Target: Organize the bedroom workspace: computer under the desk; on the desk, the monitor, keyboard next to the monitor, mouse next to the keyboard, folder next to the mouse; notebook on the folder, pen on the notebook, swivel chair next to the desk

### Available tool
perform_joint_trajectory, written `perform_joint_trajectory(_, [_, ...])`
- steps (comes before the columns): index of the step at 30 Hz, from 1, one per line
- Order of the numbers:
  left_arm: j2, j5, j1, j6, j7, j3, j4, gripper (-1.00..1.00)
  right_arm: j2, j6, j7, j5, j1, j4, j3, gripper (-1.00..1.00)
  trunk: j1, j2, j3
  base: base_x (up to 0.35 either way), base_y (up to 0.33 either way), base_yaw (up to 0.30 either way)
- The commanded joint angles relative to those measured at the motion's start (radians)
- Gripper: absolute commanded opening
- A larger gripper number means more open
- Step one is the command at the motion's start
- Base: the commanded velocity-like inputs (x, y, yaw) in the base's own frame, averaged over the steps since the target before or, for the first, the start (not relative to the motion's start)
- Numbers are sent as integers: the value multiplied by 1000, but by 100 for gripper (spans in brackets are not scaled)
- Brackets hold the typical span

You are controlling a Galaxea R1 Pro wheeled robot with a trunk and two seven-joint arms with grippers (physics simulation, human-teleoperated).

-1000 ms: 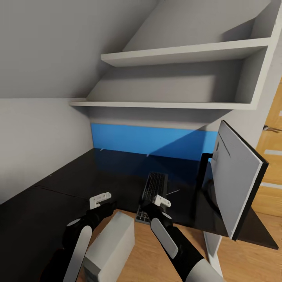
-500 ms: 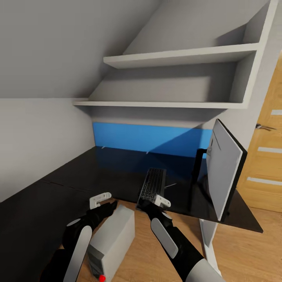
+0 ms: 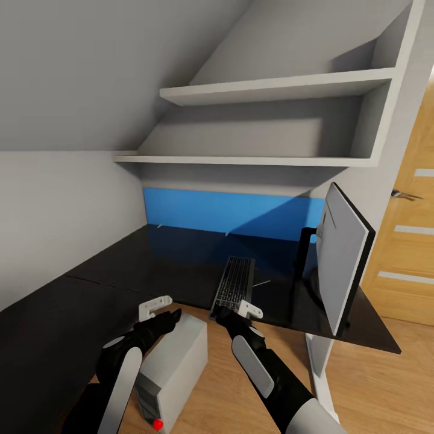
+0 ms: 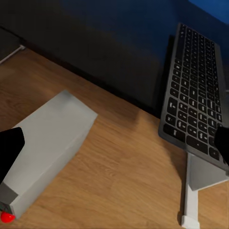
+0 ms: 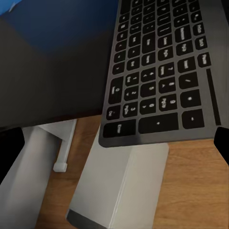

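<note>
My right gripper point(image 3: 248, 310), jaws spread, hovers at the keyboard point(image 3: 234, 286), which overhangs the desk point(image 3: 150, 265) and needs pushing in.

The computer point(image 3: 172, 374) has its front cut by the left arm.

Rendering evenly and rather dimly, without one plain light source. Casting soft grey shadows beneath each shelf point(image 3: 271, 90) and a slanted dark wedge across the blue panel point(image 3: 229, 214) behind the desk point(image 3: 181, 265). Mirroring that blue faintly in the glossy black top, without harsh glare. Staying sharp across the head view, with shelf lines stretching toward the edges. Softening slightly on the keyboard point(image 5: 162, 67) keys in both wrist views.
</note>
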Motion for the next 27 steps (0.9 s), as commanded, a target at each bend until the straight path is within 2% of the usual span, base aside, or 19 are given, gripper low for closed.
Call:
perform_joint_trajectory(1, [-1, 11, -1, 3, 9, 0, -3, 100, 0, 3, -7, -4, -1, -2, 3, 100, 0, -1, -1, 0, 0, 0])
perform_joint_trajectory(5, [-2, 11, -1, 3, 9, 0, -4, 100, -1, 3, -6, -4, -1, -2, 3, 100, 0, -1, -1, 0, 0, 0])
perform_joint_trajectory(9, [-2, 11, -1, 2, 10, 0, -5, 100, -1, -1, -3, -2, -1, 5, 2, 100, 15, -29, -14, 0, 0, 0])
perform_joint_trajectory(10, [-3, 11, -1, 2, 12, 0, -5, 100, 0, -77, -3, -2, -1, 27, 1, 100, 19, -36, -17, 0, 0, 0])
perform_joint_trajectory(11, [-3, 11, -1, 2, 12, 0, -5, 100, 1, -110, -4, -2, -1, 38, 1, 100, 23, -43, -20, 0, 0, 0])
perform_joint_trajectory(16, [-3, 11, -1, 2, 14, 0, -5, 100, 0, -175, -5, -4, -1, 56, 2, 100, 42, -78, -36, 0, 0, 0])
perform_joint_trajectory(27, [-4, 11, -1, 1, 16, 0, -5, 100, 0, -191, -5, -5, -1, 59, 3, 100, 84, -155, -70, 0, 0, 0])
